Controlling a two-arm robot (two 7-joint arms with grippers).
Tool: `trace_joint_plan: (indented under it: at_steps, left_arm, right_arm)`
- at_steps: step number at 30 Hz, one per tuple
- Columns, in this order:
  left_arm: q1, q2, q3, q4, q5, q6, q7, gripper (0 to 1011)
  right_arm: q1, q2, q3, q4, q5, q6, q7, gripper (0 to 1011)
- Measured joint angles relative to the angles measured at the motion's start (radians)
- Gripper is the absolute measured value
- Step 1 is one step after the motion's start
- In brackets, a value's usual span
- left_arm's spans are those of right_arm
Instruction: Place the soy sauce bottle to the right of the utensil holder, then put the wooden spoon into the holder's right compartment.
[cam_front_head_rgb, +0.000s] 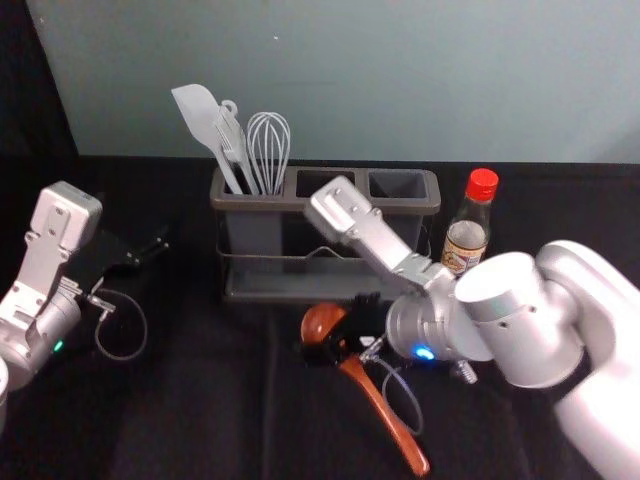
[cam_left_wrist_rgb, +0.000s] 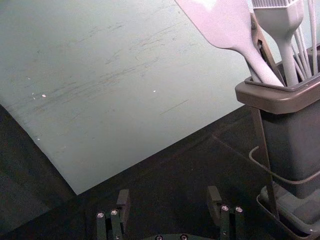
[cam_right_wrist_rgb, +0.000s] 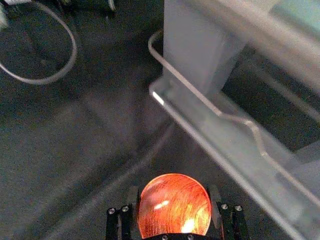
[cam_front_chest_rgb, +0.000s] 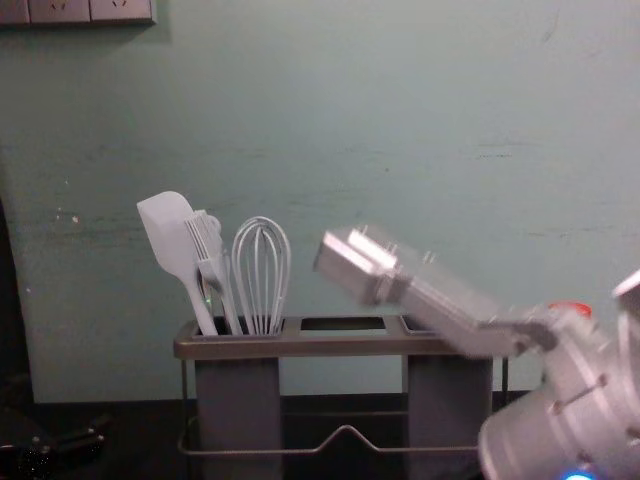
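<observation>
Reddish-brown wood marks out the wooden spoon (cam_front_head_rgb: 385, 410), which the right hand (cam_front_head_rgb: 325, 342) is gripping in front of the utensil holder (cam_front_head_rgb: 290, 205); in the right wrist view its fingers (cam_right_wrist_rgb: 215, 197) press in on either side of the round bowl (cam_right_wrist_rgb: 174, 206), while in the head view the handle slants away from the hand toward the near right; whether the handle's tip touches the desk (cam_front_head_rgb: 210, 420) I can't tell.

The soy sauce bottle (cam_front_head_rgb: 466, 235), with its red cap (cam_front_head_rgb: 482, 184) and pale label, stands upright on the desk just to the right of the holder; in the chest view the cap peeks out behind the right arm (cam_front_chest_rgb: 560, 400), which reaches in from the right edge, its upper part in front of the holder's right end.

The left hand (cam_front_head_rgb: 150, 252) is parked over the desk, to the left of the holder; it is open, its fingers (cam_left_wrist_rgb: 123, 200) well apart with nothing between them.

The holder's left compartment carries a pale spatula (cam_front_head_rgb: 198, 110), a whisk (cam_front_head_rgb: 268, 145) and another pale utensil (cam_front_head_rgb: 232, 140) between them, all leaning with their heads up; behind the holder rises a grey-green wall (cam_front_head_rgb: 400, 80); wall sockets (cam_front_chest_rgb: 90, 10) sit at the chest view's upper left.
</observation>
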Motion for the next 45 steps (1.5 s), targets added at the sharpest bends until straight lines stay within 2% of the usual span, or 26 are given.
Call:
trace_joint_plan:
  at_steps: [1, 3, 5, 8, 9, 12, 23, 28, 34, 45]
  left_arm:
    - [0.0, 0.0, 0.0, 0.0, 0.0, 0.0, 0.0, 1005]
    - [0.0, 0.0, 0.0, 0.0, 0.0, 0.0, 0.0, 1005]
    - [0.0, 0.0, 0.0, 0.0, 0.0, 0.0, 0.0, 1005]
    - [0.0, 0.0, 0.0, 0.0, 0.0, 0.0, 0.0, 1005]
    - [0.0, 0.0, 0.0, 0.0, 0.0, 0.0, 0.0, 1005]
    - [0.0, 0.0, 0.0, 0.0, 0.0, 0.0, 0.0, 1005]
    - [0.0, 0.0, 0.0, 0.0, 0.0, 0.0, 0.0, 1005]
    - [0.0, 0.0, 0.0, 0.0, 0.0, 0.0, 0.0, 1005]
    - [0.0, 0.0, 0.0, 0.0, 0.0, 0.0, 0.0, 1005]
    - [0.0, 0.0, 0.0, 0.0, 0.0, 0.0, 0.0, 1005]
  right_arm:
    - [0.0, 0.0, 0.0, 0.0, 0.0, 0.0, 0.0, 838]
    - [-0.031, 0.025, 0.029, -0.066, 0.0, -0.046, 0.003, 839]
    - [-0.044, 0.036, 0.042, -0.097, 0.0, -0.066, 0.003, 838]
    - [-0.084, 0.062, 0.082, -0.178, -0.001, -0.124, 0.004, 839]
    - [-0.084, 0.062, 0.082, -0.178, -0.001, -0.124, 0.004, 839]
    - [-0.121, 0.079, 0.13, -0.241, 0.002, -0.178, 0.003, 839]
    - [-0.194, 0.086, 0.251, -0.351, 0.002, -0.323, -0.025, 839]
    - [-0.192, 0.073, 0.29, -0.364, 0.006, -0.369, -0.026, 838]
    - [-0.162, 0.052, 0.314, -0.346, 0.006, -0.421, -0.038, 838]
    - [-0.078, -0.024, 0.327, -0.198, -0.026, -0.605, -0.082, 839]
